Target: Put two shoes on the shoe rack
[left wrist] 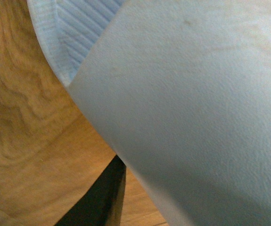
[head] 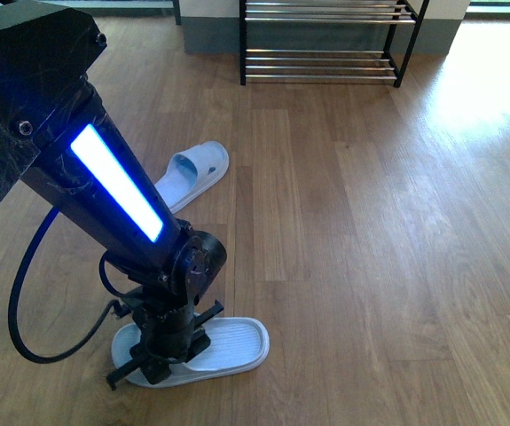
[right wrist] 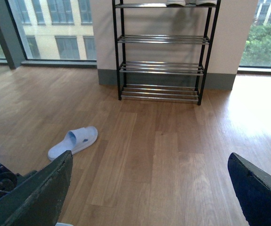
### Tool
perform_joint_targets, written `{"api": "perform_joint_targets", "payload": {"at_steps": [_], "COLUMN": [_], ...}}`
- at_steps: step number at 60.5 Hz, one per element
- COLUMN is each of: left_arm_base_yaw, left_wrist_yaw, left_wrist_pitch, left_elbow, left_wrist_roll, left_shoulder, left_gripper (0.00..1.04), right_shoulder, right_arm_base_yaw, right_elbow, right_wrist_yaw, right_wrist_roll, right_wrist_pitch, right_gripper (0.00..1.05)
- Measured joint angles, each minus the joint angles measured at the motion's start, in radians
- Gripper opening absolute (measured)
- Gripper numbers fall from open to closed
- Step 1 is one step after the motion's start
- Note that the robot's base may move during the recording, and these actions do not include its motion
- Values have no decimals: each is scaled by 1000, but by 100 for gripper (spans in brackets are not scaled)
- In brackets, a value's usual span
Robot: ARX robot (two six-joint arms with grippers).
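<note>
So the wooden floor (head: 396, 222) takes up most of the front and right wrist views, light oak-looking planks with a bright patch of glare over on the right. At the far end, against the wall, is the shoe rack (right wrist: 161, 67): thin black frame, four tiers of shiny metal rods. The right wrist view shows all of it, the front view (head: 321, 67) only the bottom shelves. Something pale sits on the top tier but it's cropped off, so I can't tell what it is.

Next biggest is the left arm (head: 117, 191), a chunky black thing with a glowing blue-white strip, reaching down and forward on the left side of the front view.

The shoes here are pale blue slides, both on the floor and well apart from the rack. The far slide (head: 192, 173) lies on its own further out, just behind the arm, and also shows in the right wrist view (right wrist: 74, 141). The near slide (head: 232, 342) is close to the robot, heel end sticking out to the right.

The left hand (head: 161, 355) is down on the near slide's strap end. The left wrist camera is basically filled with the strap (left wrist: 196, 108) plus one dark finger (left wrist: 102, 197). Honestly I can't tell whether it's actually clamped on it.

The right hand (right wrist: 150, 154) is up off the floor, fingers wide apart, nothing in it.
</note>
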Motion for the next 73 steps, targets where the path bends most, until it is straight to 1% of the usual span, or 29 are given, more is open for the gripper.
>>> {"api": "perform_joint_targets", "payload": {"at_steps": [1,3,5,9,11,15,19,20,21,23,25,28,30,32,35,42,46,53,57,60,66,70,73], "left_arm_base_yaw": [1,3,6,9,11,20,26,27,30,34,39,46,48,53,62,89,110,135,137,129,96,59,22], "left_wrist_yaw": [-24,-45,-60,-135,-155,-198,-283,-291,-305,-312,-340,-407,-430,-462,-521,-568,-591,-631,-682,-733,-836,-916,-978], "left_wrist_pitch": [-1,1,5,30,51,103,178,190,212,233,269,357,394,453,579,784,906,1001,1084,1114,1109,1113,1084], "left_elbow": [0,-1,-2,-19,-34,-63,-104,-112,-127,-142,-167,-227,-254,-298,-386,-569,-708,-901,-1049,-1133,-1261,-1341,-1398], "left_wrist_roll": [55,106,155,282,341,449,594,605,660,691,769,890,925,995,1136,1343,1437,1484,1501,1502,1466,1442,1409], "left_shoulder": [0,-2,-4,-18,-31,-57,-98,-105,-122,-138,-167,-221,-245,-283,-356,-532,-672,-885,-1051,-1161,-1364,-1493,-1590], "left_gripper": [21,16,13,4,2,2,2,2,2,2,2,2,2,2,2,2,2,2,2,2,2,2,2], "right_shoulder": [0,0,0,0,0,0,0,0,0,0,0,0,0,0,0,0,0,0,0,0,0,0,0], "right_arm_base_yaw": [0,0,0,0,0,0,0,0,0,0,0,0,0,0,0,0,0,0,0,0,0,0,0], "right_elbow": [0,0,0,0,0,0,0,0,0,0,0,0,0,0,0,0,0,0,0,0,0,0,0], "right_wrist_yaw": [0,0,0,0,0,0,0,0,0,0,0,0,0,0,0,0,0,0,0,0,0,0,0], "right_wrist_roll": [0,0,0,0,0,0,0,0,0,0,0,0,0,0,0,0,0,0,0,0,0,0,0], "right_wrist_pitch": [0,0,0,0,0,0,0,0,0,0,0,0,0,0,0,0,0,0,0,0,0,0,0], "right_gripper": [95,95,95,95,95,95,95,95,95,95,95,95,95,95,95,95,95,95,95,95,95,95,95]}}
